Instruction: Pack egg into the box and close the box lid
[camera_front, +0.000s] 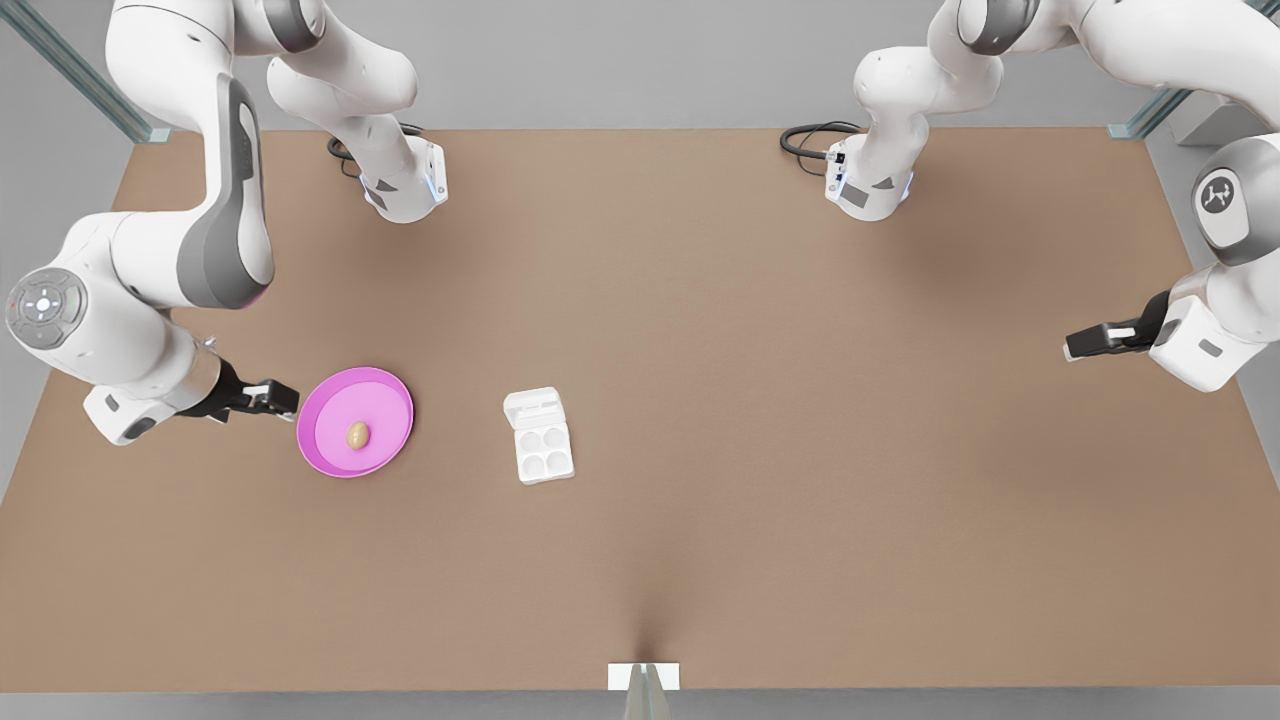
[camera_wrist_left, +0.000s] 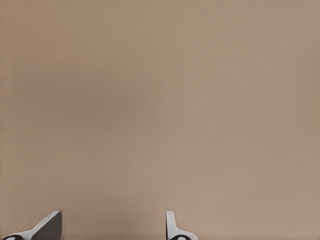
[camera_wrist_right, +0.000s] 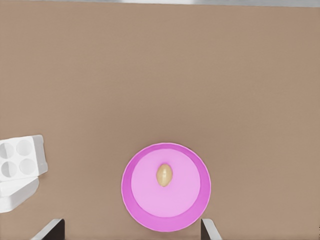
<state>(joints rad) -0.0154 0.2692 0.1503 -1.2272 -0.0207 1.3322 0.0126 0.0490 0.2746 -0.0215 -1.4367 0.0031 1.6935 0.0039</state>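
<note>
Right gripper (camera_front: 285, 398): hovering beside pink plate (camera_front: 385, 455), fingers (camera_wrist_right: 50, 231) wide, lining up for egg (camera_front: 357, 435).
Left gripper (camera_front: 1072, 348): waiting w/ fingers wide, prob. for later.
Box (camera_front: 544, 451): box lid (camera_front: 533, 409) lying open, cups empty.

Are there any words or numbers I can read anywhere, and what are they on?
No words or numbers can be read.
Round logo mark on the arm joint at the front view's right: a symbol, not letters.
The egg, pink plate, box and box lid: plain.

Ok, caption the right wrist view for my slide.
Right gripper, open, above a small tan egg on a round pink plate, beside the open white egg carton.
</note>
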